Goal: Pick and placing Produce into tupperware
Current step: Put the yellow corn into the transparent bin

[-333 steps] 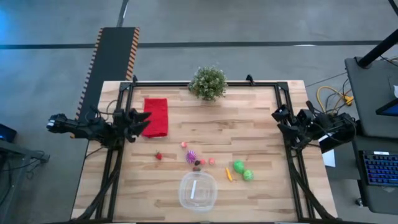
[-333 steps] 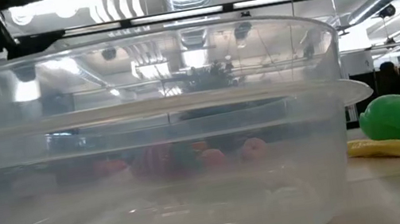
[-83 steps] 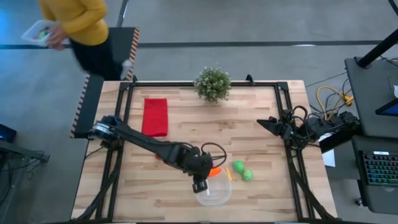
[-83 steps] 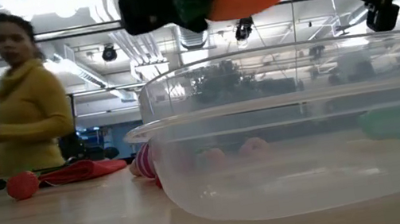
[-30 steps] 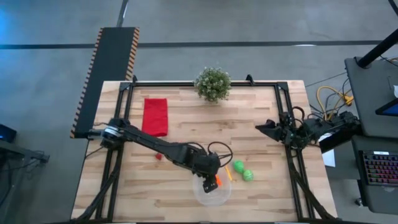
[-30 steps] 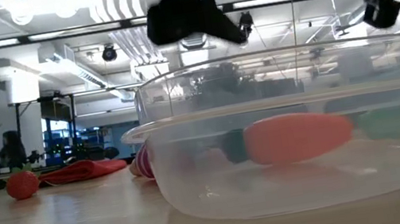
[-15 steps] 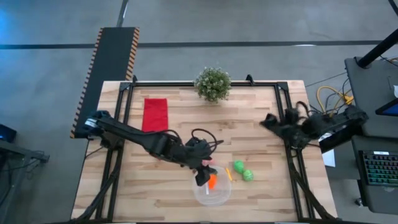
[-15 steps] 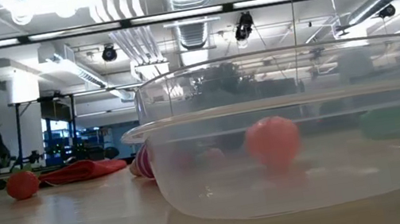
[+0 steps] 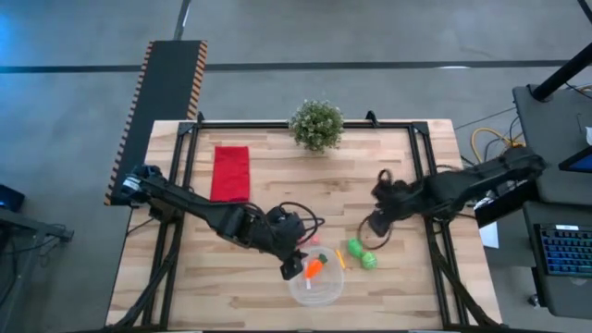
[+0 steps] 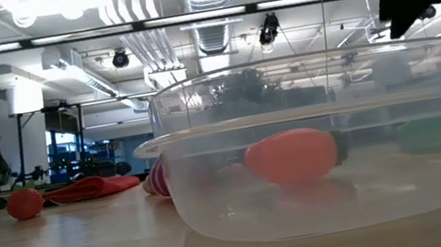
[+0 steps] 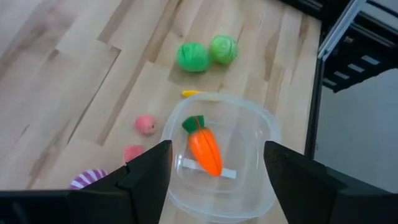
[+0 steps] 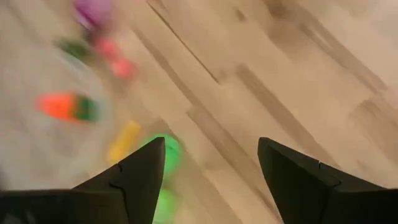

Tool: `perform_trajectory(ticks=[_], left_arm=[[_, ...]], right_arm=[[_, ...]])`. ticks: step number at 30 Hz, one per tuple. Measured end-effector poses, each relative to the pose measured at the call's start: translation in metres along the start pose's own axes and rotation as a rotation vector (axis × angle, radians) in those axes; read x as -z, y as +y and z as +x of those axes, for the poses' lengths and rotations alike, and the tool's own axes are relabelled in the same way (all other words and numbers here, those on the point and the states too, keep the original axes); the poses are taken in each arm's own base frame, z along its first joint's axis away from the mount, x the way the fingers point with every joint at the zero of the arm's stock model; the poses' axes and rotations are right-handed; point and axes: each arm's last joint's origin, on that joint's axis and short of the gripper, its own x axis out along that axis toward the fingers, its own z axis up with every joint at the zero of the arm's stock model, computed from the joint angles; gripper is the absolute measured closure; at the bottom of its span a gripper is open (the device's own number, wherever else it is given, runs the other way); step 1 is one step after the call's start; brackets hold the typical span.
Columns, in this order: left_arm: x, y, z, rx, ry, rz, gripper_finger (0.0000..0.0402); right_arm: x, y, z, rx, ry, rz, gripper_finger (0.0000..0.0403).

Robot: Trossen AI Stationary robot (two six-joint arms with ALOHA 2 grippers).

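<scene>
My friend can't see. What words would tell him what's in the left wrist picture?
An orange toy carrot lies inside a clear plastic tub on a wooden table, seen between the left gripper's open dark fingers. Outside the tub sit two green balls, a small yellow piece and two pink pieces.

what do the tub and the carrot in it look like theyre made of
The tub looks like clear, glossy plastic: the wood shows through its wall. The carrot looks like smooth moulded plastic, solid orange with a green top, though rubber can't be ruled out.
</scene>
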Motion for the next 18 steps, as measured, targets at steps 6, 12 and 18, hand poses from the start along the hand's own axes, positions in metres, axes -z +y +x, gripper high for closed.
perform_trajectory(ticks=[6, 12, 18], left_arm=[[0.012, 0.000, 0.005, -0.017, 0.024, -0.015, 0.0162], [0.017, -0.004, 0.004, -0.006, 0.030, -0.020, 0.0162], [0.017, -0.004, 0.003, -0.005, 0.032, -0.044, 0.0162]], right_arm=[[0.000, 0.034, 0.045, 0.120, 0.158, -0.162, 0.0154], [-0.004, 0.063, 0.072, 0.131, 0.168, -0.188, 0.0154], [-0.011, 0.088, 0.097, 0.129, 0.173, -0.235, 0.0154]])
